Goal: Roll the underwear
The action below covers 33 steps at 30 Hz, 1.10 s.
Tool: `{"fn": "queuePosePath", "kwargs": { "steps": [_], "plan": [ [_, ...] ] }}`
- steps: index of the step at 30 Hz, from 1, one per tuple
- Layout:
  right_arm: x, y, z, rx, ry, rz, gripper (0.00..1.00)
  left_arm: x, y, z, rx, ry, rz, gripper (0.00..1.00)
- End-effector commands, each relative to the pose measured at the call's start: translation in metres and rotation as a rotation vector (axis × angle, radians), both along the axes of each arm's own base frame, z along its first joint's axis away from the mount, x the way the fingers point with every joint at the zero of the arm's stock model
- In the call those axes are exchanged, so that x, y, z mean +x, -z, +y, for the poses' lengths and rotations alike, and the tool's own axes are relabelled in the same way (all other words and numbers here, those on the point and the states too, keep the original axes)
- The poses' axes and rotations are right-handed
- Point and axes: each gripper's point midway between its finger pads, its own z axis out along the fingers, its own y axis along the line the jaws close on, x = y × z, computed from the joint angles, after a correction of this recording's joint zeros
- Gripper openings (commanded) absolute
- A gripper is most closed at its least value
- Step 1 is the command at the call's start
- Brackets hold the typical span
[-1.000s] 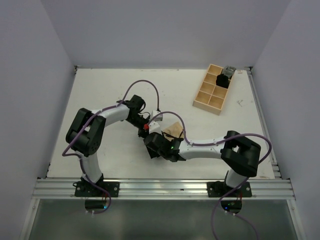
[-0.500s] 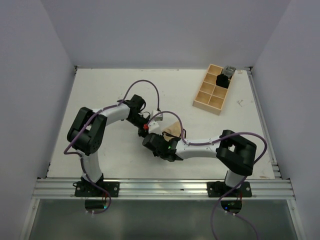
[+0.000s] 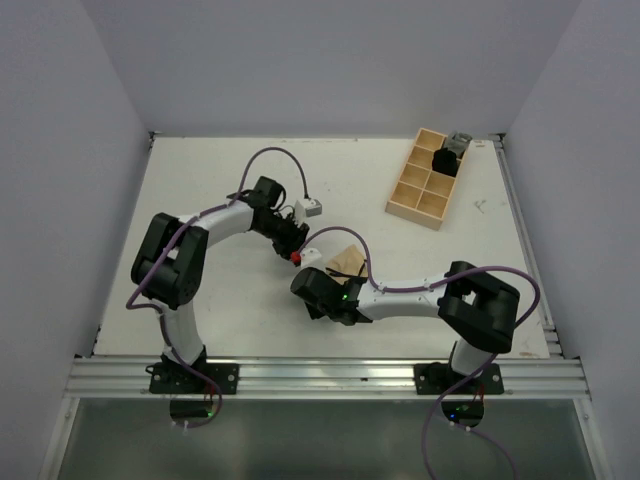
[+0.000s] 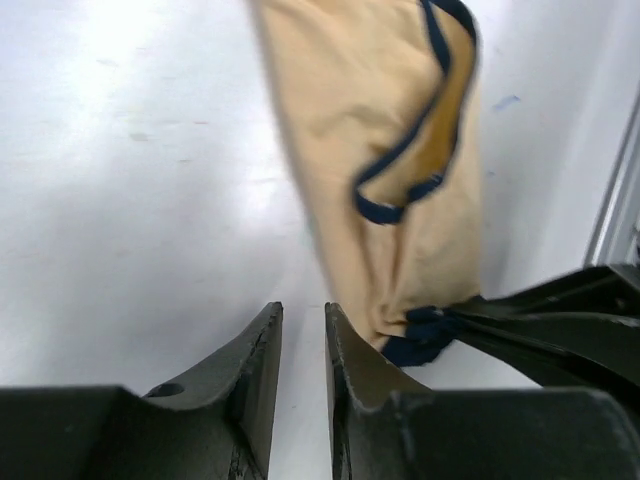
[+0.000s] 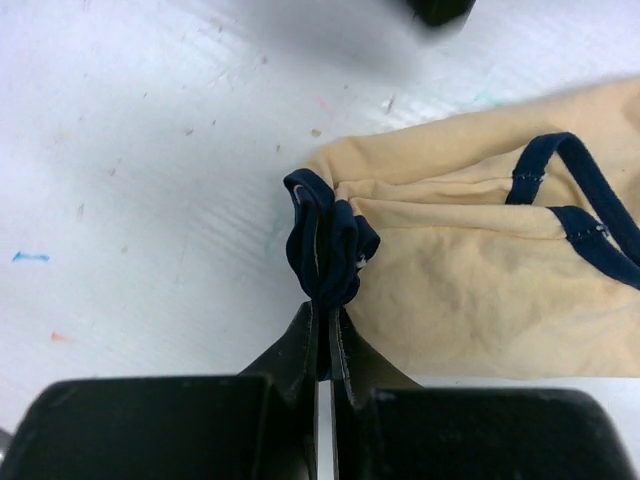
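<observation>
Pulled my L tool (image 4: 303, 312) back, barely ajar, empty; R tool (image 5: 322, 312) pinched underwear (image 5: 470, 280) trim. No roll yet, rolling all to do.

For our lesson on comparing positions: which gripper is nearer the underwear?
Right. The right gripper pinches the underwear by its dark trim; the left gripper sits just beside the fabric, holding nothing.

Matt cloth on a scuffed white table (image 5: 150, 150)
The underwear (image 5: 470, 270) was soft tan fabric; the table under it looked smooth.
</observation>
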Motion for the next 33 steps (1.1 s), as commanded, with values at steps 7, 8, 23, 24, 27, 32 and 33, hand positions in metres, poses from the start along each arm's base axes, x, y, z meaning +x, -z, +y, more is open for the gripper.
{"fn": "queuePosePath", "kwargs": {
  "steps": [7, 8, 23, 24, 27, 32, 33],
  "plan": [
    [-0.02, -0.023, 0.022, 0.277, -0.055, 0.165, 0.0, 0.091, -0.041, 0.05, 0.013, -0.438, 0.021, 0.25],
    [-0.02, -0.021, 0.019, 0.287, -0.053, 0.185, 0.0, 0.091, -0.043, 0.057, 0.015, -0.459, 0.031, 0.25],
    [-0.005, -0.022, 0.009, 0.543, -0.049, 0.47, 0.0, -0.014, -0.05, 0.034, -0.062, -0.593, -0.046, 0.28],
    [-0.005, -0.024, 0.008, 0.565, -0.05, 0.494, 0.0, -0.019, -0.051, 0.03, -0.079, -0.587, -0.045, 0.28],
    [-0.004, -0.022, 0.004, 0.604, -0.037, 0.512, 0.0, -0.026, -0.05, 0.029, -0.091, -0.595, -0.05, 0.28],
    [-0.005, -0.01, -0.006, 0.615, -0.001, 0.553, 0.0, -0.034, -0.043, 0.026, -0.075, -0.574, -0.027, 0.28],
    [-0.003, -0.008, -0.009, 0.619, 0.01, 0.561, 0.0, -0.035, -0.043, 0.026, -0.076, -0.571, -0.026, 0.29]
  ]
}}
